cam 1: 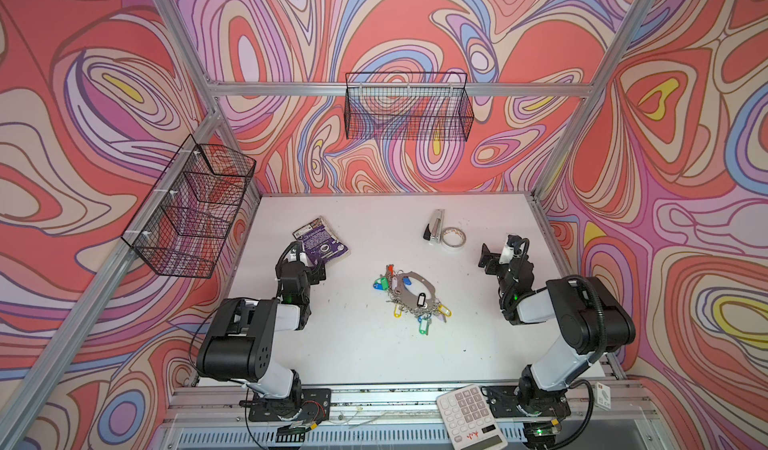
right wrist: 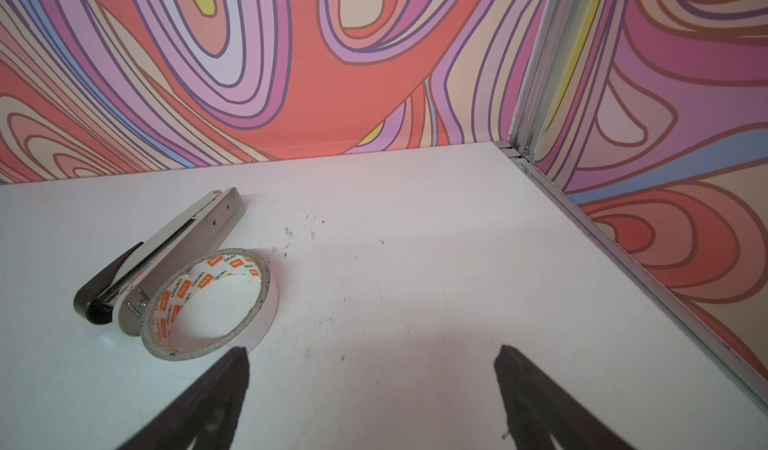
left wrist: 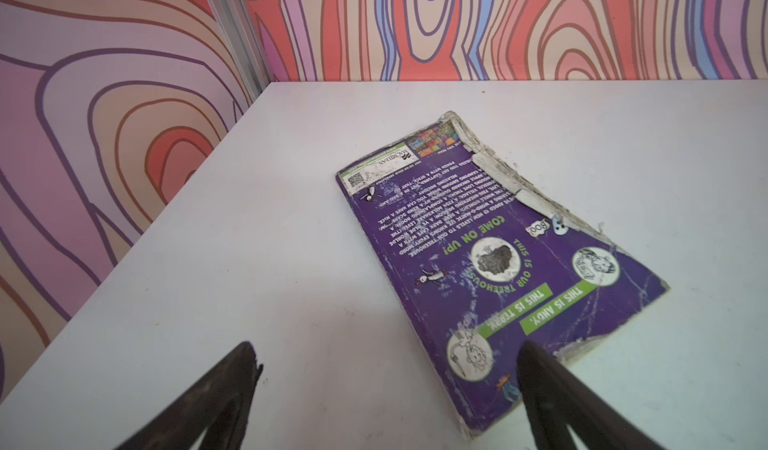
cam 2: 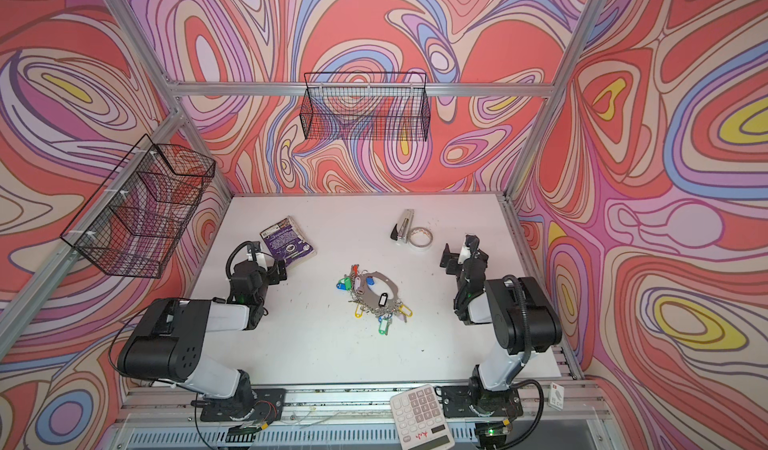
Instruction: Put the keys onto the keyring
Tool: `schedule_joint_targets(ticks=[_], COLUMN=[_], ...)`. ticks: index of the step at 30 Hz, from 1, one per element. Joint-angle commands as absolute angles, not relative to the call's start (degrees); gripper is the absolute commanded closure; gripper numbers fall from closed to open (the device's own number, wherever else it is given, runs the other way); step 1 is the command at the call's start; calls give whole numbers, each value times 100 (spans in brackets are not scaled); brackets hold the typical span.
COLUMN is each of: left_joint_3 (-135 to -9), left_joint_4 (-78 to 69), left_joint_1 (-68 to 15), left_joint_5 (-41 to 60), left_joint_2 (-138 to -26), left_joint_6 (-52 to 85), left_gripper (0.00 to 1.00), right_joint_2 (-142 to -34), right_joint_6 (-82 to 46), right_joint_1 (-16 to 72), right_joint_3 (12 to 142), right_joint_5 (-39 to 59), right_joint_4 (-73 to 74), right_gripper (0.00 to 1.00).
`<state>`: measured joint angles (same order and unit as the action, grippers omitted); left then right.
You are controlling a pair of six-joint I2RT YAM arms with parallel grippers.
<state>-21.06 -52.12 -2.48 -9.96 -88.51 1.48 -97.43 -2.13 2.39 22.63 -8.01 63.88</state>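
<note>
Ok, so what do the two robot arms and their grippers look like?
The left arm and right arm match: bulky black joint housings linked by white segments, a small green light near each wrist, and black ribbed cable hoses looping alongside. The left gripper and right gripper each end in dark, tapering fingers.

White surface (cam 1: 353, 344): worn purple paperback book (cam 1: 320, 242), back cover up, far left; grey stapler (cam 1: 434, 226) with a whitish tape roll (cam 1: 453, 238) just beside it, far right. White calculator (cam 1: 469, 416) on the near rail, right of centre. Black wire basket (cam 1: 409, 107) on the far wall; partitioned wire basket (cam 1: 189, 206) on the left wall.
</note>
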Motion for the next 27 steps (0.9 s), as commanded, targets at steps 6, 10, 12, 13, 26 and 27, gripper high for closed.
schedule_joint_targets(ticks=[6,10,12,13,26,27], left_joint_3=[-2113,-2119,-2112,-2114,-2116,-2113], left_joint_4=[-5209,-5200,-5212,-5196,-5204,-5204], left_joint_1=[-271,-265,-272,-268,-272,-272], left_joint_5=[-984,-984,-984,-982,-983,-984], left_joint_2=[-8851,-8844,-8847,-8843,-8843,-8845], left_joint_6=[79,83,80,84,77,82], left_gripper=[0,0,0,0,0,0], right_joint_2=[-9791,-9783,-9791,-9791,-9787,-9790], right_joint_6=[-95,-89,-92,-88,-88,-93], right_joint_1=[270,268,272,267,268,272], right_joint_3=[2241,2241,2248,2247,2250,2250], right_joint_5=[-751,-752,-750,-747,-755,-750], right_joint_4=[6434,6434,6428,6425,6425,6425], right_gripper=[2,2,2,2,2,2])
